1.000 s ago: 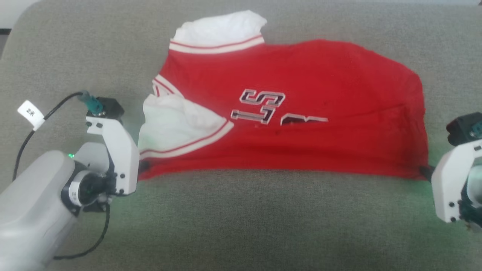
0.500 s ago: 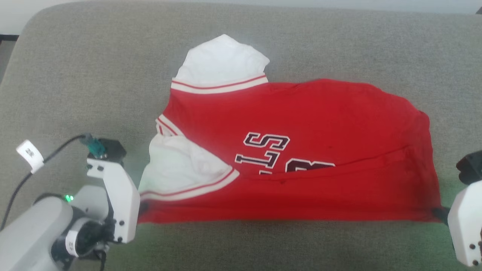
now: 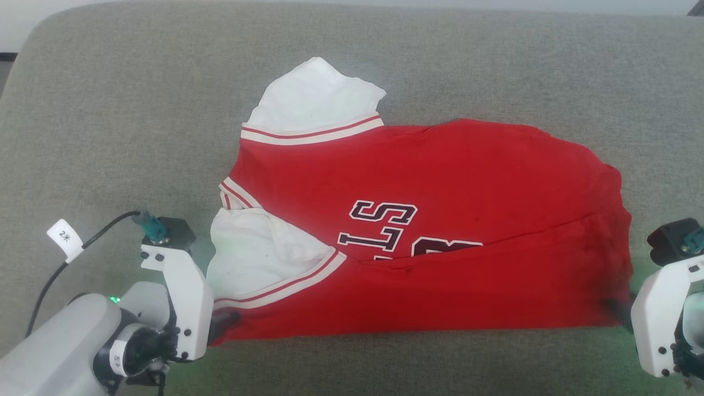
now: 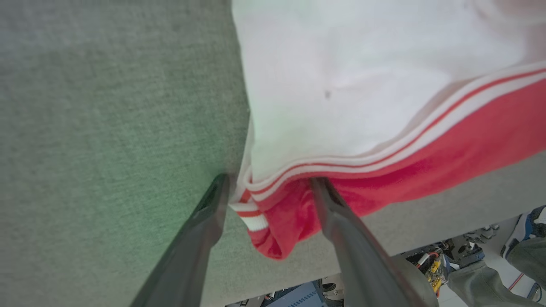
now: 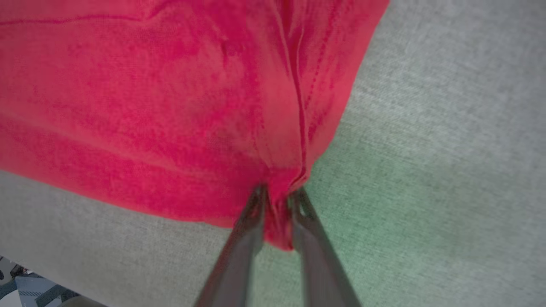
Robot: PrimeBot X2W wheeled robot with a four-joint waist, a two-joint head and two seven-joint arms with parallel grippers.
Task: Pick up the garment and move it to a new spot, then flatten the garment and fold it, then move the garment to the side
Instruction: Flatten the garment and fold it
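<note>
Left gripper (image 4: 268,187), near left corner of the work: the two long dark fingers (image 4: 341,238) are spread wide. The striped sleeve trim and a red corner of cloth lie loose between them, not pinched. Below the cushion's near edge, in the left wrist view, are a person's shoe (image 4: 527,219) and trouser leg.

Right gripper (image 5: 277,194), near right corner: jaws narrow but opening, with a bunch of red cloth lying between them, no longer clamped. Creases fan out from the tips.

A black cable with a white paper tag (image 3: 65,237) loops off the left wrist.

The red short-sleeved jersey garment (image 3: 440,220), with white sleeves, red-and-white striped trim and dark outlined block letters, lies on the grey woven fabric cushion (image 3: 110,110). Its sleeve end is toward the robot's left.
- Near edge runs roughly straight from one gripper to the other.
- A near band of red is folded up over the body and covers the lower part of the lettering (image 3: 385,225).
- Near white sleeve (image 3: 258,258) sits rumpled just beyond the left gripper.
- Red body beyond the letters lies mostly flat, with a rounded right end.
- Far white sleeve (image 3: 319,99) sticks out past the far edge onto bare cushion.
</note>
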